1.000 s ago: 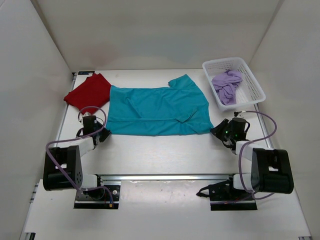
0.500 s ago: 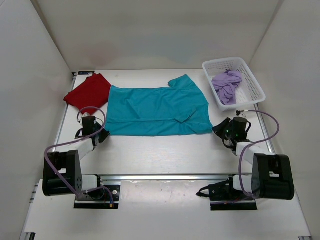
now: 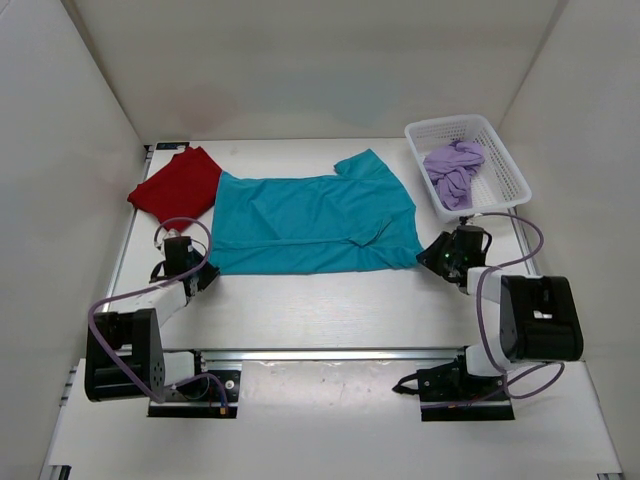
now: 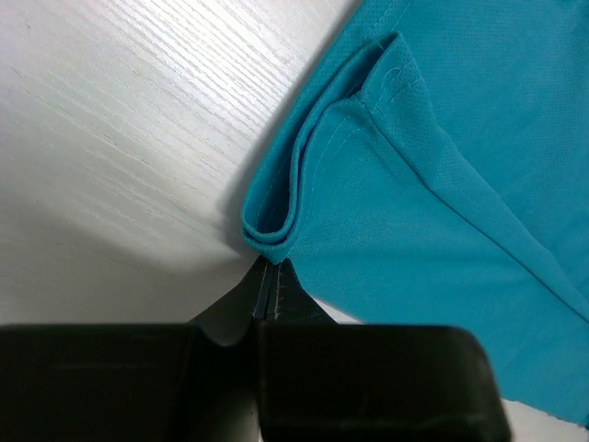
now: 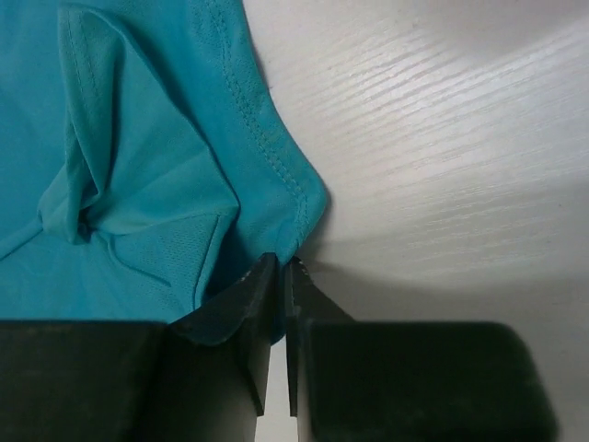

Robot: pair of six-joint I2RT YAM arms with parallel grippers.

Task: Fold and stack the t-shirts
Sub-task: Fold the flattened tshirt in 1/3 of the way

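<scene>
A teal-blue t-shirt (image 3: 315, 225) lies spread flat across the middle of the table, its near half doubled over. My left gripper (image 3: 203, 268) is at its near-left corner. In the left wrist view the jaws (image 4: 273, 269) are shut, with the layered teal corner (image 4: 269, 241) pinched at their tips. My right gripper (image 3: 430, 259) is at the near-right corner. There the hemmed teal cloth (image 5: 276, 166) runs down between the nearly closed jaws (image 5: 287, 273). A dark red t-shirt (image 3: 178, 185) lies folded at the back left. A lavender t-shirt (image 3: 453, 170) is crumpled in the basket.
A white mesh basket (image 3: 485, 205) stands at the back right, just behind the right gripper. White walls enclose the table on three sides. Bare white tabletop (image 3: 320, 300) lies between the shirt's near edge and the arm bases.
Both arms have moved only slightly. The right gripper moved slightly left onto the shirt's near-right corner. The teal shirt has shifted only slightly.
</scene>
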